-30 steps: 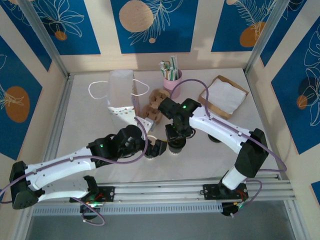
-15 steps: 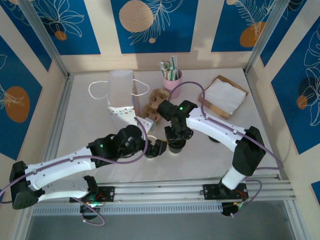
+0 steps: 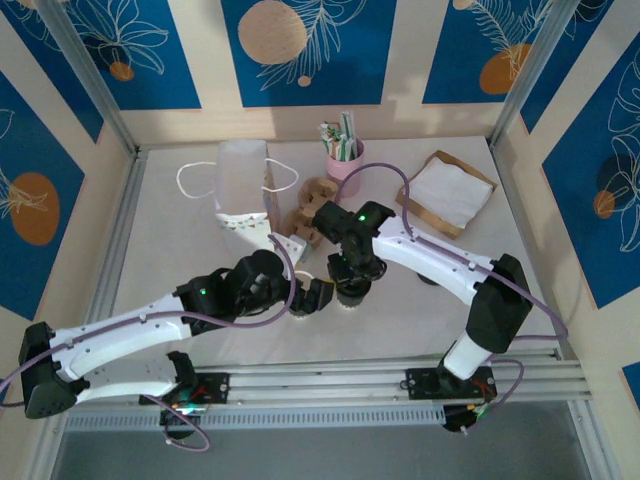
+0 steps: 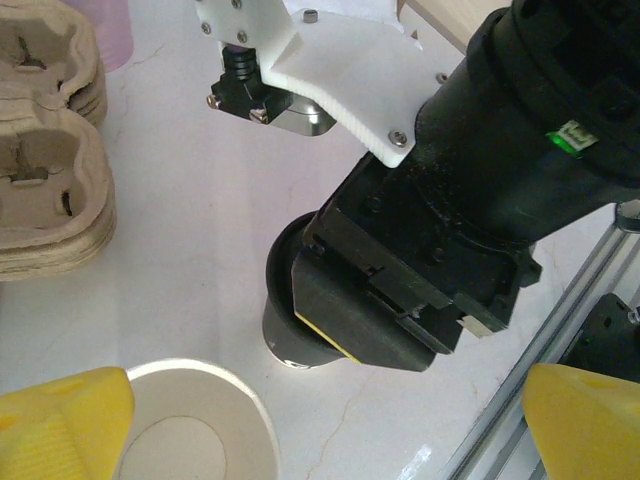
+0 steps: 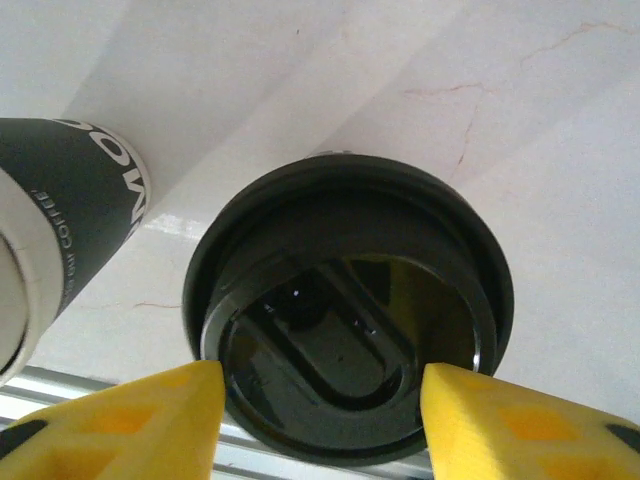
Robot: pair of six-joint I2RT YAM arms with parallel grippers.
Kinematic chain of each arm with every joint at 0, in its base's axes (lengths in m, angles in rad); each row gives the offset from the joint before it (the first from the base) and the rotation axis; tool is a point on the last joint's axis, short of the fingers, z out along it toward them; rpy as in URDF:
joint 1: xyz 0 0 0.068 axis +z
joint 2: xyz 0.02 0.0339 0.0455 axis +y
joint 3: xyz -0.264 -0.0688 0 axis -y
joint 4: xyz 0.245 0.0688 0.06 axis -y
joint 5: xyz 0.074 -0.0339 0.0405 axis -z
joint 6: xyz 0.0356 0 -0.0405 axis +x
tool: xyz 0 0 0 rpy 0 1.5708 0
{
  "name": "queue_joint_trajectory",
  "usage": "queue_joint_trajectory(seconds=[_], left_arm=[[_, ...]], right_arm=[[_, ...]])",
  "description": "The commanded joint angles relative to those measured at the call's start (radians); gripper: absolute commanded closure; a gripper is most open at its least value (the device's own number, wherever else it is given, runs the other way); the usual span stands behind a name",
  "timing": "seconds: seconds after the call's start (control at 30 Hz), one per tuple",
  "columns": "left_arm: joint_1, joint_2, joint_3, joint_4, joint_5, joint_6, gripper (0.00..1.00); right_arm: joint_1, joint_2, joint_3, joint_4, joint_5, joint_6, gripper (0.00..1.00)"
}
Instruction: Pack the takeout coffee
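A small dark-sided paper cup with a round black plastic lid (image 5: 350, 300) is seen upright on the white table (image 3: 170, 240), near the middle of its near half. The right gripper (image 5: 322, 395) is set partly open over it, with a yellow pad at either side of the lid; whether they touch it cannot be told. The left gripper (image 4: 320, 430) is spread wide and nothing is held. A lidless paper cup (image 4: 195, 430), empty and cream inside, stands just beside one finger. Straws are held in a pink cup (image 3: 345, 165) at the far edge.
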Motion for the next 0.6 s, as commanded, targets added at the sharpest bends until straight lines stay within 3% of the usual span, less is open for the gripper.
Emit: queue_joint_trajectory(seconds=[0.0,0.33,0.57], left_arm=[[-0.009,-0.019,0.003,0.03,-0.025,-0.001,0.0],[-0.009,-0.124,-0.002,-0.03,-0.102,0.005,0.0],[-0.009,-0.269,-0.01,-0.16,-0.19,0.002,0.0]], right_arm=[[0.011,-0.028,0.058,-0.046,-0.015,0.01,0.37],[0.002,-0.01,0.058,-0.033,0.006,0.001,0.01],[0.002,0.032,0.056,-0.013,0.003,-0.014,0.0]])
